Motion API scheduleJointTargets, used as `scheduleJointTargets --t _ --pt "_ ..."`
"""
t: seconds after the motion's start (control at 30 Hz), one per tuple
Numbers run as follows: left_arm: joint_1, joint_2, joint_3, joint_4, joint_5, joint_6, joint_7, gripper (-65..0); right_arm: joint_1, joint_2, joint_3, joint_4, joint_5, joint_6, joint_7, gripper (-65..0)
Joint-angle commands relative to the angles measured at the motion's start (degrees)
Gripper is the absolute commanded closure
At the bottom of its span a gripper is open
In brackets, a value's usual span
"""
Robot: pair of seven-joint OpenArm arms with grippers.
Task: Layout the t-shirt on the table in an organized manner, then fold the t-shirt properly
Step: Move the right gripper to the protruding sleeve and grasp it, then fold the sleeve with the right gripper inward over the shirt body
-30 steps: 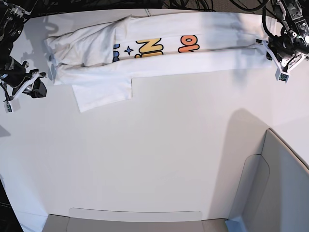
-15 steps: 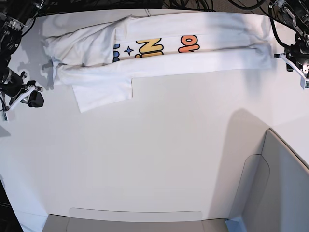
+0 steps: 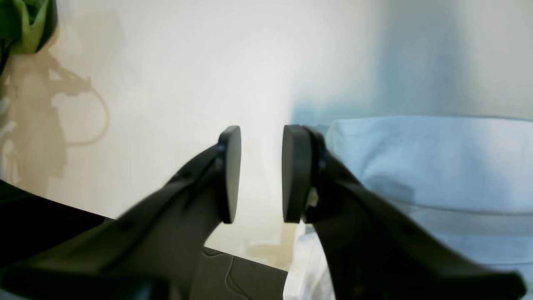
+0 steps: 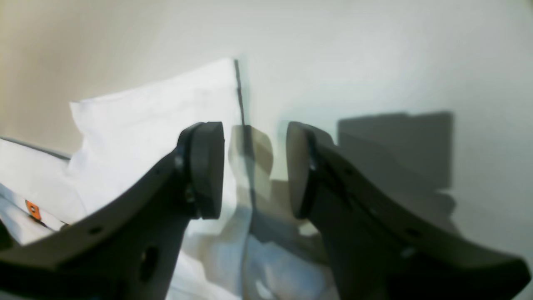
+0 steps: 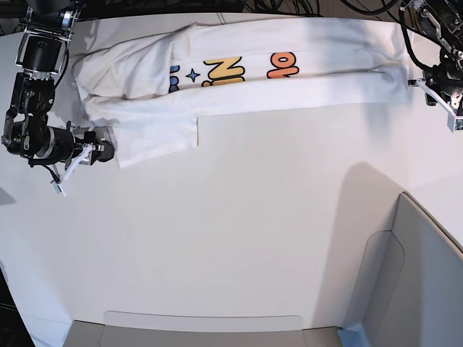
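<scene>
The t-shirt (image 5: 289,79) lies folded into a long band along the table's (image 5: 239,238) far edge, with its coloured lettering facing up and one sleeve (image 5: 155,137) sticking out toward the front at the left. My right gripper (image 5: 95,152) hovers just left of that sleeve; in the right wrist view its jaws (image 4: 254,166) stand open and empty, with the sleeve (image 4: 166,108) ahead of them. My left gripper (image 5: 443,95) sits just off the shirt's right end. In the left wrist view it is open (image 3: 261,166) and empty, with the cloth (image 3: 416,166) beside its right finger.
A grey panel (image 5: 423,282) rises at the front right corner, and a low grey strip (image 5: 202,329) runs along the front edge. Black cables (image 5: 304,7) hang behind the far edge. White tabletop spreads in front of the shirt.
My right gripper has moved in from the left edge to the sleeve and opened wider. My left gripper has drawn back rightward off the shirt's end.
</scene>
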Motion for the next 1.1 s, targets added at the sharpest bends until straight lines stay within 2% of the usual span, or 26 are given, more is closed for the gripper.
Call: scheduleJointTargets --t 0.0,0.2,0.37,0.4,0.47,0.53,0.57,0.6,0.77,0.93,1.07 --pt "-0.2 -1.0 -0.2 0.9 -0.2 -0.1 -0.8 -18.1 1.2 0.1 0.2 -0.1 1.0 0.2 0.5 -24.9" --pt "-0.5 -1.0 -0.2 0.9 -0.2 -0.1 -0.8 -18.1 1.5 -1.5 -1.8 -3.7 1.0 0.2 -1.5 -24.9" --pt "-0.5 -1.0 -0.2 0.9 -0.2 -0.1 -0.8 -18.1 2.1 -1.6 -7.0 -3.5 1.2 0.2 -2.3 -24.5" --pt "-0.5 -1.0 -0.2 0.9 -0.2 -0.1 -0.8 -18.1 2.1 -1.6 -7.8 -3.5 1.2 0.2 -2.4 -22.8" --pt "-0.5 -1.0 -0.2 0.9 -0.2 -0.1 -0.8 -18.1 2.1 -1.4 -9.2 -3.4 1.2 0.3 -2.4 -15.2" --pt "-0.5 -1.0 -0.2 0.9 -0.2 -0.1 -0.8 -18.1 2.2 -1.4 -10.1 -3.3 1.2 0.3 -2.4 -2.9" --pt "-0.5 -1.0 -0.2 0.9 -0.2 -0.1 -0.8 -18.1 2.3 -1.3 -10.4 -3.3 1.2 0.3 -2.4 0.0" --pt "-0.5 -1.0 -0.2 0.9 -0.2 -0.1 -0.8 -18.1 2.3 -1.3 -10.5 -3.0 1.2 0.3 -2.4 0.0" --pt "-0.5 -0.9 -0.2 0.9 -0.2 -0.1 -0.8 -18.1 1.3 -0.8 -10.7 9.8 1.2 0.3 -5.0 0.0" --pt "-0.3 -0.8 -0.2 0.9 -0.2 -0.1 -0.8 -18.0 -5.5 0.9 -10.5 21.4 1.2 0.5 -5.1 0.0" --pt "-0.1 -0.8 -0.2 0.9 -0.2 -0.1 -0.8 -18.0 -14.6 1.3 -10.0 32.9 1.2 0.6 -4.8 0.0"
